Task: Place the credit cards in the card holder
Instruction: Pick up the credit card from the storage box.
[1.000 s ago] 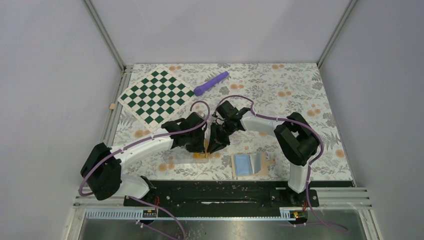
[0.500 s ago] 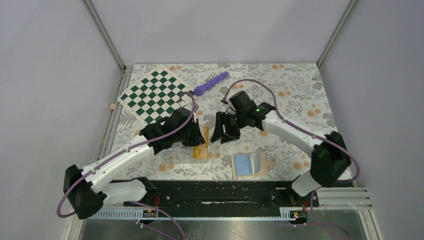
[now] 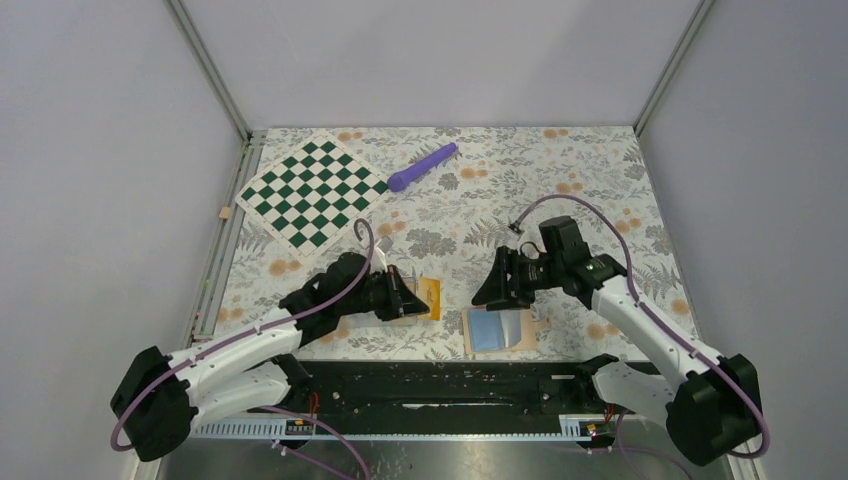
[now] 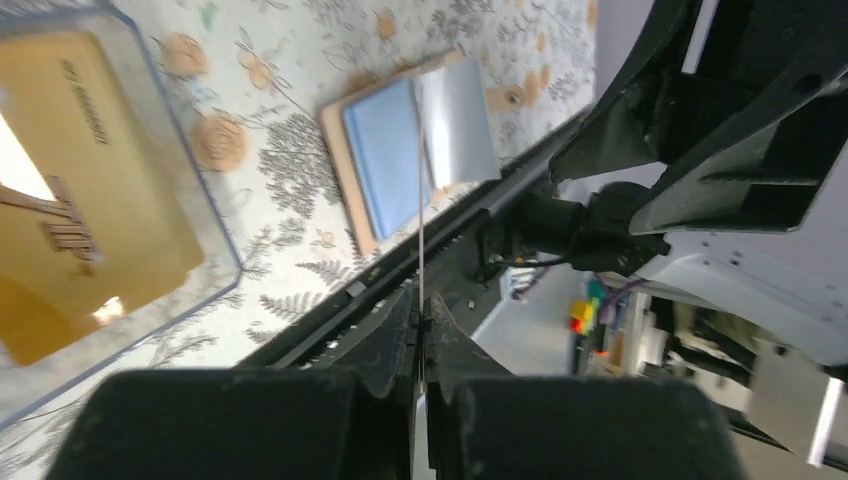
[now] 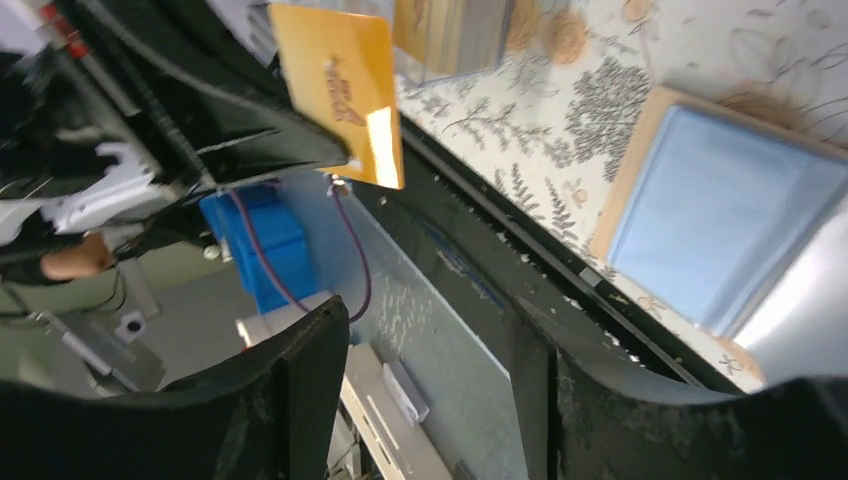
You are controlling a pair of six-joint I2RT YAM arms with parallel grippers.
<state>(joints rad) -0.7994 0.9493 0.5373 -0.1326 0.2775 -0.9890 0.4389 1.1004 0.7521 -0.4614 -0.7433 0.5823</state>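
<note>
One flat orange-yellow plastic card (image 3: 430,297) is clamped in the left gripper (image 3: 408,299), just left of the unfolded tan wallet with blue pockets (image 3: 488,330) at the near edge. Right gripper (image 3: 490,295) hangs by the wallet's far edge, jaws apart, empty.

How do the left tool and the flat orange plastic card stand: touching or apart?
Touching. Left wrist view shows left tool shut on the card, seen edge-on.

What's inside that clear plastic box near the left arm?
An orange-yellow card lies flat inside the clear box. Whether more cards are stacked beneath it cannot be seen, because that top card covers them.
</note>
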